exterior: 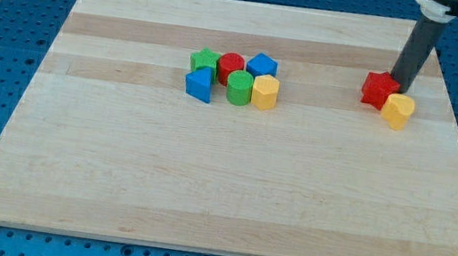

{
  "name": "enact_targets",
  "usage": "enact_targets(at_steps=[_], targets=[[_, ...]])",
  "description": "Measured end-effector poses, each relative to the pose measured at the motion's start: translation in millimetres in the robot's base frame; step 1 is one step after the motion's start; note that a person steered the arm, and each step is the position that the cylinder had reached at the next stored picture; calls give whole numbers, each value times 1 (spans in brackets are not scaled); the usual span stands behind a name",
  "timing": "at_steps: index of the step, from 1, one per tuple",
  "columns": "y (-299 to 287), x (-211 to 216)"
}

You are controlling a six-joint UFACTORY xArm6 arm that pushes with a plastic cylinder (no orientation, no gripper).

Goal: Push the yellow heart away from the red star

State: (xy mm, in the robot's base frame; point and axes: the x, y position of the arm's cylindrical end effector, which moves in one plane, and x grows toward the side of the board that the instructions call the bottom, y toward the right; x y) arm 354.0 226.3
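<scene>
The red star (pixel 379 89) lies at the view's right on the wooden board (pixel 229 191). The yellow heart (pixel 398 111) sits just below and to the right of it, touching it. My tip (pixel 397 87) is at the lower end of the dark rod, right at the red star's upper right edge and just above the yellow heart. The rod leans up toward the view's top right.
A cluster of blocks sits at the board's middle: a green star (pixel 204 60), a red cylinder (pixel 230 67), a blue block (pixel 262 64), a blue triangle (pixel 200 84), a green cylinder (pixel 239 86) and a yellow hexagon (pixel 266 91). The board's right edge is close to the heart.
</scene>
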Motion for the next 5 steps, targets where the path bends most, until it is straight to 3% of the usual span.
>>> enact_targets(at_steps=[2,3,5], targets=[[47,20],[23,47],[-11,49]])
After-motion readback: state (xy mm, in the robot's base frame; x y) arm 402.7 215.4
